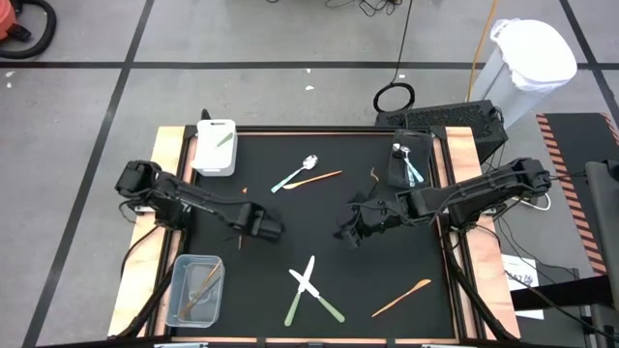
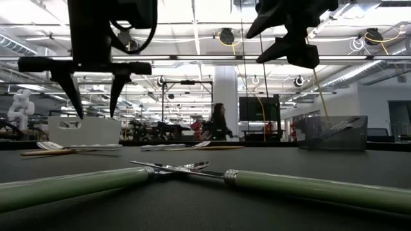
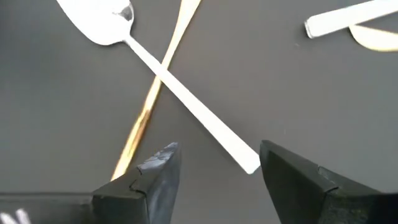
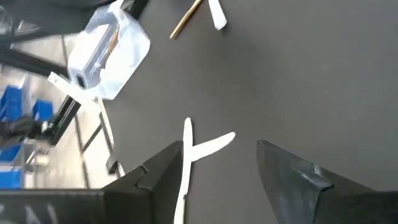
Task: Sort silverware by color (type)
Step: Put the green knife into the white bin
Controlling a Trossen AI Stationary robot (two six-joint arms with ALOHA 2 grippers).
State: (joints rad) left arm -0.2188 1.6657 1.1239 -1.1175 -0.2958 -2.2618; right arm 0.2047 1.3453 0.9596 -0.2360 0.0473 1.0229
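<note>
Nearest the front edge of my worktop (image 1: 387, 193), two green-handled knives (image 1: 309, 287) lie crossed, an orange utensil (image 1: 401, 298) lies just right of them, and the clear bin (image 1: 195, 288) sits at front left. Mid-table, my left fingers (image 1: 275, 230) and right fingers (image 1: 346, 235) hover spread apart, holding nothing. Farther back, a blue-handled spoon (image 1: 294, 172) crosses another orange piece (image 1: 315, 179), between the white bin (image 1: 214, 147) and dark bin (image 1: 407, 162).

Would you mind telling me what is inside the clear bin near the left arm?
The clear bin holds thin orange utensils lying along its length. How many there are cannot be told, since they overlap and the bin's walls blur them.
</note>
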